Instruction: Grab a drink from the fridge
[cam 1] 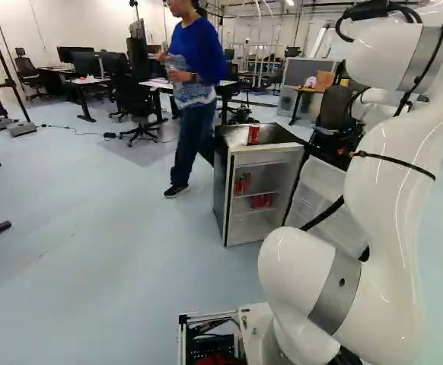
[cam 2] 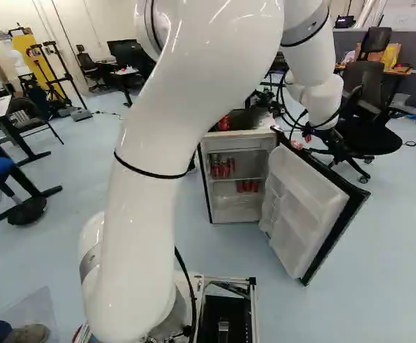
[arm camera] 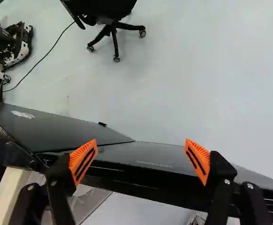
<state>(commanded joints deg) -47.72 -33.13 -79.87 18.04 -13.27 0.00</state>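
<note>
White links make up the arm point(cam 2: 147, 164), which rises on the near side of the fridge point(cam 1: 267, 159), bends at its lower joints and arches up past the top edge of both base views. Its far end comes down over the open door point(cam 2: 301, 207), beside the fridge on the arm's right, so that the wrist hangs above the top edge of that door. The gripper point(cam 2: 301, 140) is tilted steeply down toward the floor next to the fridge. Its jaws are spread wide, an orange pad point(arm camera: 83, 161) on each, and nothing is pinched between them. In the wrist view the door's dark top edge runs across just under the jaws; whether they touch it I cannot tell.

Red cans are the drinks: one can point(cam 1: 253, 134) stands on top of the fridge, a group of cans point(cam 2: 223, 168) sits on its upper shelf, and more cans point(cam 2: 247, 186) sit on the shelf below. All are away from the jaws. An office chair point(cam 2: 369, 136) stands right of the fridge, beyond the open door, with its black seat and wheeled base on the pale floor.
</note>
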